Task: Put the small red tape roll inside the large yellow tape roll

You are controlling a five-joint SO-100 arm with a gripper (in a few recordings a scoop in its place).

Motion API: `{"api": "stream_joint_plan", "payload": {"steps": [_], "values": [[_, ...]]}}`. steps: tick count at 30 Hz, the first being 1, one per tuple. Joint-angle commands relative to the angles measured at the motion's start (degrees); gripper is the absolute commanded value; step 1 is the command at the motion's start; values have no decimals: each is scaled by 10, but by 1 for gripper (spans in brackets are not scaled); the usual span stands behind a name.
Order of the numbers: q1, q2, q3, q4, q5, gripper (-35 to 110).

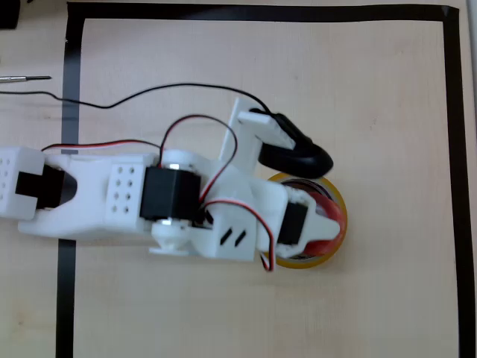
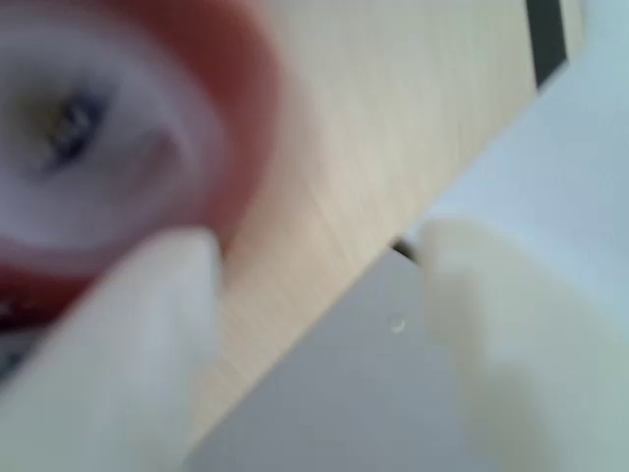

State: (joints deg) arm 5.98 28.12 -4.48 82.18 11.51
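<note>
Table (image 1: 223,313): light wood-grain top. Black tape border (image 1: 261,12): strip along the far edge, further strips down the left and right sides, framing a rectangular area. Thin metal rod (image 1: 26,77): lies outside the border at far left. Dark object (image 1: 9,15): top-left corner, cut off.

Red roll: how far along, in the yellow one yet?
Done: the arm has brought the red roll over the yellow roll in the overhead view. In hand: the gripper appears to be letting it go; the blurred wrist view shows the red roll close against a finger. Left: the roll settling and the arm backing away.
</note>
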Motion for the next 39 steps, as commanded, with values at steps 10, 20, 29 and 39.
{"api": "stream_joint_plan", "payload": {"steps": [10,20,29,39], "values": [[-18,91,-93,91,3,6],[-15,318,-45,214,22,0],[-18,686,454,207,26,0],[-23,1205,1155,14,26,0]]}}
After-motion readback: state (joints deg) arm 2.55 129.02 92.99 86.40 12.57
